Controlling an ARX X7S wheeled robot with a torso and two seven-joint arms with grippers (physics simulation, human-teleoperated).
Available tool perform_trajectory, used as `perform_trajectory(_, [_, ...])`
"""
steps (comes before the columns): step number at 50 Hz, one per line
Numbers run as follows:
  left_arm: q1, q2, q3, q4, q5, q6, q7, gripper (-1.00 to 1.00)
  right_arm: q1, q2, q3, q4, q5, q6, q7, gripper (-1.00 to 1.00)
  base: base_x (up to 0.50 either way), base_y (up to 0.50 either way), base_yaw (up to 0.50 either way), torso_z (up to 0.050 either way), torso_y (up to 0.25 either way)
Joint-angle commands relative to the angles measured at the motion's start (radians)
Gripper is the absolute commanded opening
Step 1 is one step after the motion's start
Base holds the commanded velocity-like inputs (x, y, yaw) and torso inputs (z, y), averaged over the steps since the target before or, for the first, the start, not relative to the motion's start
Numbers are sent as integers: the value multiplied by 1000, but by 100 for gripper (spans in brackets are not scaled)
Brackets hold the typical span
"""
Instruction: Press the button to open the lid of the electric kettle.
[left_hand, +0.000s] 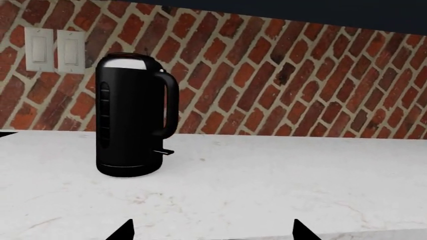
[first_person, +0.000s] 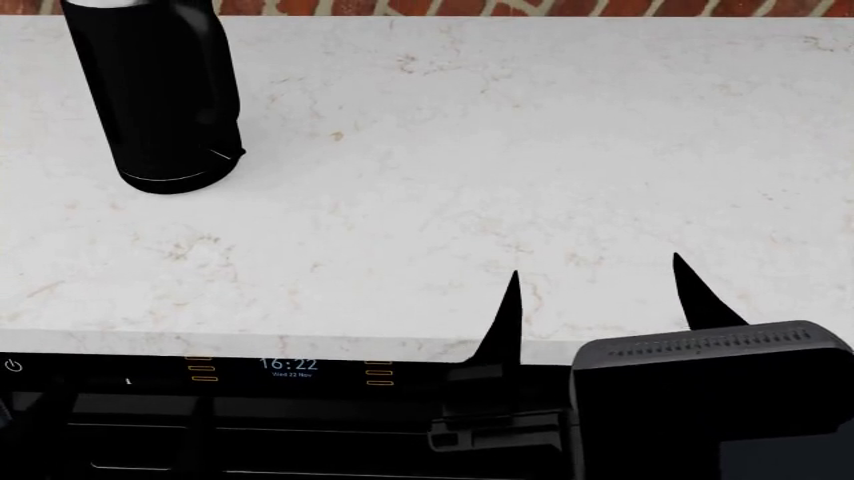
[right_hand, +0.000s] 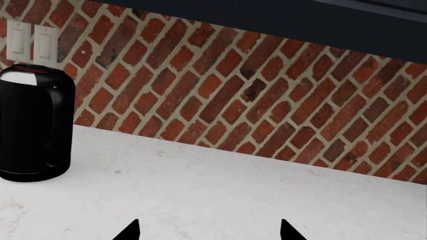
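Observation:
The electric kettle stands upright on the white marble counter near the brick wall, its loop handle turned to the side. Its lid is down and reflects light. A small tab sticks out under the handle; I cannot make out a button on top. The kettle is at the far left in the head view and in the right wrist view. My left gripper is open and empty, well short of the kettle. My right gripper is open and empty over the counter's front edge, far right of the kettle.
A red brick wall backs the counter, with two white switch plates behind the kettle. A dark cabinet hangs above. Below the counter's front edge is a black appliance panel with a clock.

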Motion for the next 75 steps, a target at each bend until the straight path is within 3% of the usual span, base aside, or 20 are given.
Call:
perform_trajectory(1, [5,5,-40,12,-18,8,0,100,-46,-27,86,-1,-2,-70,-50,100,289,74,0,0,0])
perform_trajectory(29, [23,-30,-48,64,-30,-34,-36,100,-37,9,68,-15,47,-44,-13,100,423,212,0,0,0])
perform_trajectory(38, [21,-32,-46,51,-33,-28,-36,100,-40,70,88,-15,190,-55,100,100,56,382,0,0,0])
perform_trajectory(55, [25,-42,-48,61,-40,-34,-48,100,-23,115,69,-14,282,-53,182,100,403,403,0,0,1])
perform_trajectory(60, [24,-42,-44,49,-38,-23,-45,100,-9,166,92,-15,406,-60,288,100,442,384,0,0,0])
perform_trajectory(72, [18,-43,-31,57,-37,-40,-56,100,61,197,165,-6,530,10,341,100,17,6,0,0,0])
perform_trajectory(73, [18,-44,-30,56,-36,-42,-57,100,70,204,169,-2,530,-1,339,-100,0,0,0,0,0])
perform_trajectory(75, [19,-45,-33,53,-40,-38,-56,100,108,222,171,19,551,32,326,-100,0,0,0,0,0])
